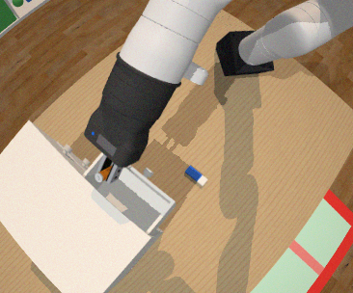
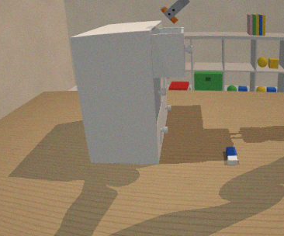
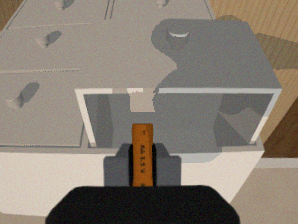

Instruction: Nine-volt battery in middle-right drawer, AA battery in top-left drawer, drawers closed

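Above the open drawer (image 1: pixel 151 185) (image 2: pixel 169 56) (image 3: pixel 225 62), the slanted end effector (image 1: pixel 106 173) (image 2: pixel 169 15) (image 3: pixel 142 158) grips a battery (image 1: pixel 105 172) (image 2: pixel 174 19) (image 3: pixel 142 145).

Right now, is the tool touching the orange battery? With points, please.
Touching: in the wrist view, the tool (image 1: pixel 107 173) (image 2: pixel 169 15) (image 3: pixel 142 158) has the orange battery (image 1: pixel 105 172) (image 2: pixel 174 19) (image 3: pixel 142 145) clamped, a pad against each long side.

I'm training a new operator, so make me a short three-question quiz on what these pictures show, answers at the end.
1. What is the gripper shut on? (a) a nine-volt battery (b) an AA battery (c) a drawer knob
2. True or false: the blue-and-white eraser lies on the table.
3. Fill in: the open drawer is in the chest's ____ row.
Key: 1 b; 2 true; 3 top.
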Controlling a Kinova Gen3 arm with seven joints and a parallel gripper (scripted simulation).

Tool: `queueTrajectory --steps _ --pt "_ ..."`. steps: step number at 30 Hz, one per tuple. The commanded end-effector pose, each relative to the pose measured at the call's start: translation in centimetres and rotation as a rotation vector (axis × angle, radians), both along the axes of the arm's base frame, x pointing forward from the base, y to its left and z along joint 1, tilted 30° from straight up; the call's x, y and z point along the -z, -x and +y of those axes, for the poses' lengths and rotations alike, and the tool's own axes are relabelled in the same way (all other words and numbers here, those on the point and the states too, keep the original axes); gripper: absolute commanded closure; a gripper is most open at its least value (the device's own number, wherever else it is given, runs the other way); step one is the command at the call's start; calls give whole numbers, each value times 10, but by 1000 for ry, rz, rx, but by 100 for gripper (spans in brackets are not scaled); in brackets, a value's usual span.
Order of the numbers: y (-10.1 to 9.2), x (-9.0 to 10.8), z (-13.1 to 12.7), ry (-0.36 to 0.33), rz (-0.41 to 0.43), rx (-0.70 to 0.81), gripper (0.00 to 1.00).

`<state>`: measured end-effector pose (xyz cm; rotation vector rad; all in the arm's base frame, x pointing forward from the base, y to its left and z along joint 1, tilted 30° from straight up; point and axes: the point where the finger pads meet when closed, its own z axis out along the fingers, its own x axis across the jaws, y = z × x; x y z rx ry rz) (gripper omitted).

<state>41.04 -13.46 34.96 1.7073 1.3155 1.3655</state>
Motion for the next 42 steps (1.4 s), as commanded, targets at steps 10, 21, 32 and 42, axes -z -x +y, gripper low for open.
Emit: queueTrajectory --steps 10,21,32,42 --pt "-3 -2 0 -1 -3 -4 69" --pt "-3 -2 0 -1 -3 -4 69" --pt "-3 -2 0 -1 -3 -4 57" --pt "-3 -2 0 -1 -3 -4 0"
